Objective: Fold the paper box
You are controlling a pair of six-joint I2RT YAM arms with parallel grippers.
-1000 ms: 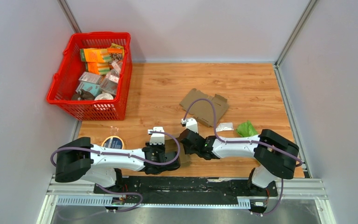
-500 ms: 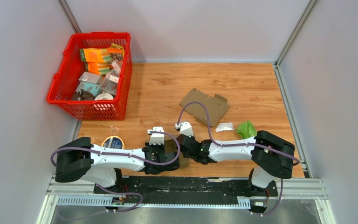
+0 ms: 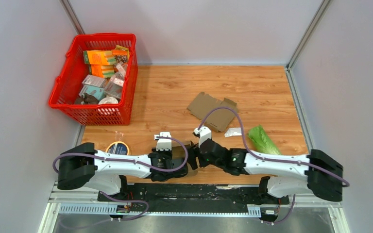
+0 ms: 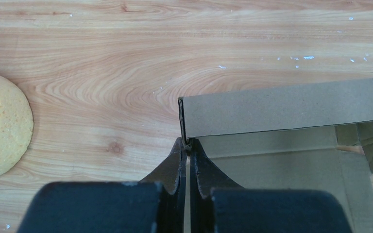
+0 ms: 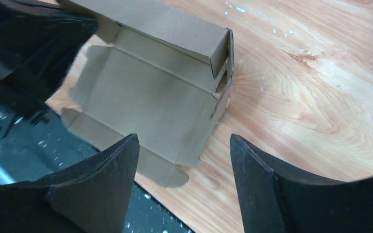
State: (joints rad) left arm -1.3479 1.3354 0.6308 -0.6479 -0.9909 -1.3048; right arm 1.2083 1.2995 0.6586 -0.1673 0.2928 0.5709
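The wooden table sits in a booth with plain grey walls on three sides. The paper box lies at the front edge between the two arms. It is half formed, with one long wall standing and the base flat, and its near flaps reach past the table edge. The left claw is clenched on the corner of that standing wall. The right claw hangs spread wide just above the box, touching nothing. A red basket of packets stands at the far left. A flat cardboard sheet lies mid-table, a green lettuce to the right, and a tape roll beside the left arm.
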